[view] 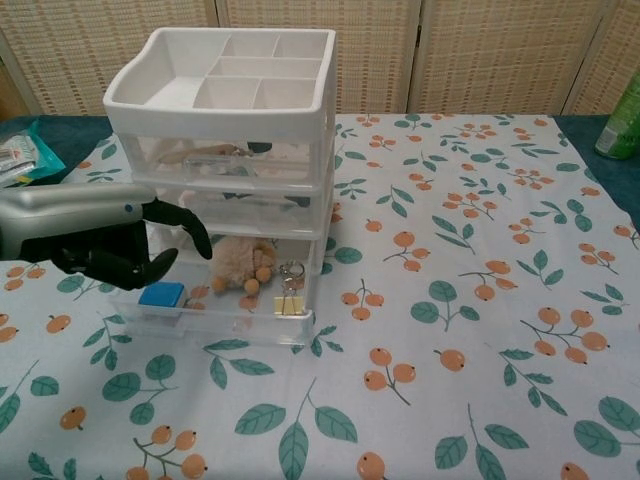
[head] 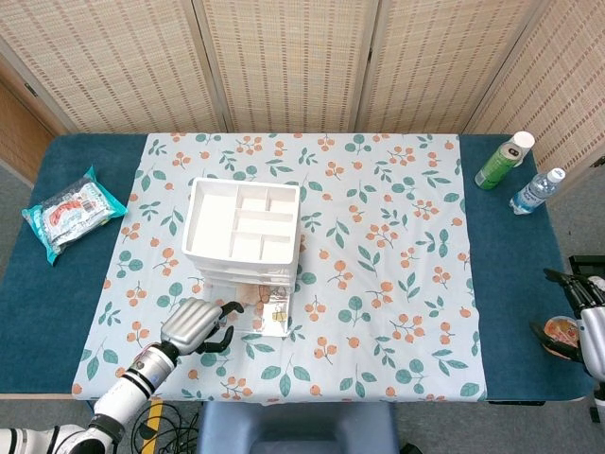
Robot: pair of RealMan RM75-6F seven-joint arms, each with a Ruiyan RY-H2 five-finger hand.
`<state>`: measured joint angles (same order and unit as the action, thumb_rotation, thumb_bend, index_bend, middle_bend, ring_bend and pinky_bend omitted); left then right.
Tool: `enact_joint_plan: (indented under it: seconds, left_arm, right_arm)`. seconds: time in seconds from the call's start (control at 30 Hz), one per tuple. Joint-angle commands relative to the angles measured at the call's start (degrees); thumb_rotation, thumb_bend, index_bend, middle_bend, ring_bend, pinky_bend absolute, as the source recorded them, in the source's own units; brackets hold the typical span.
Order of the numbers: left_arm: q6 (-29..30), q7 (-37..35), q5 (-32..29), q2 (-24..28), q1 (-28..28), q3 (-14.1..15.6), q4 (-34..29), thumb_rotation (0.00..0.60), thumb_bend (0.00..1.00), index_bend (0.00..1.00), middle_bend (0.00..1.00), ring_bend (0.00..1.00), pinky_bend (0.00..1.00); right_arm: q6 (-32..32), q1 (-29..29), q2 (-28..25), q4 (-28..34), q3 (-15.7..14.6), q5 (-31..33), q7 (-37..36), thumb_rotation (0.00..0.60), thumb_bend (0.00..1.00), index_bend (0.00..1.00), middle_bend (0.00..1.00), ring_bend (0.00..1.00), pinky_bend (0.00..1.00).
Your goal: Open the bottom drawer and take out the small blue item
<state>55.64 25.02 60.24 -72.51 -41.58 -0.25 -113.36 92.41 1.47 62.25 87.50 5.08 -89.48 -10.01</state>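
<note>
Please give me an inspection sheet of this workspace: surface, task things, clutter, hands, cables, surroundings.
Surface: table with blue cover and floral cloth.
Job's things: bottom drawer pulled open; small blue item inside, beside plush toy and binder clip.
Clutter: snack packet, green bottle, water bottle.
Hands: left hand above the drawer's left end, holding nothing; right hand at table edge, grip unclear.
Cables: some below the front edge.
Surroundings: woven screens.

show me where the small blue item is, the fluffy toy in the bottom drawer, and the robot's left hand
small blue item [view: 161, 294], chest view, on its top face.
fluffy toy [view: 233, 262], chest view, middle of its body.
left hand [view: 105, 247], chest view, on the dark palm, above the open drawer.
</note>
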Motion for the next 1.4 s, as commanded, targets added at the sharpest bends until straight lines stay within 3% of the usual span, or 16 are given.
enact_joint_plan:
  seconds: [0.03,0.17,0.47,0.83,1.4]
  left_arm:
    - [-4.5,1.6,1.2,2.3,-2.7,0.5,1.3,0.150,0.69,0.31,0.97,1.00,1.00]
    - [-7.8,3.0,1.7,3.5,-4.5,1.4,2.3,0.070,0.70,0.31,0.98,1.00,1.00]
    - [-9.2,10.5,-1.2,2.8,-7.5,3.5,4.4,0.009,0.71,0.27,0.98,1.00,1.00]
    - [-7.9,20.9,-9.3,2.6,-11.3,6.9,4.3,0.008,0.71,0.28,0.98,1.00,1.00]
    - [-7.0,25.0,-15.9,2.0,-15.5,9.3,2.9,0.009,0.71,0.30,0.98,1.00,1.00]
  right_arm:
    - [-0.2,0.1,0.0,0.0,-0.1,0.0,0.0,0.600,0.21,0.18,0.29,0.28,0.36]
    - [-0.3,0.3,0.0,0.0,0.0,-0.1,0.1,0.600,0.21,0.18,0.29,0.28,0.36]
    - [-0.8,0.5,0.1,-0.2,0.0,0.2,-0.2,0.600,0.21,0.18,0.29,0.29,0.36]
    - [-1.3,0.8,0.4,-0.9,0.1,0.4,-0.7,0.600,0.21,0.18,0.29,0.29,0.36]
    - [-0.9,0.7,0.5,-1.3,0.1,0.5,-1.2,0.600,0.21,0.18,0.29,0.29,0.36]
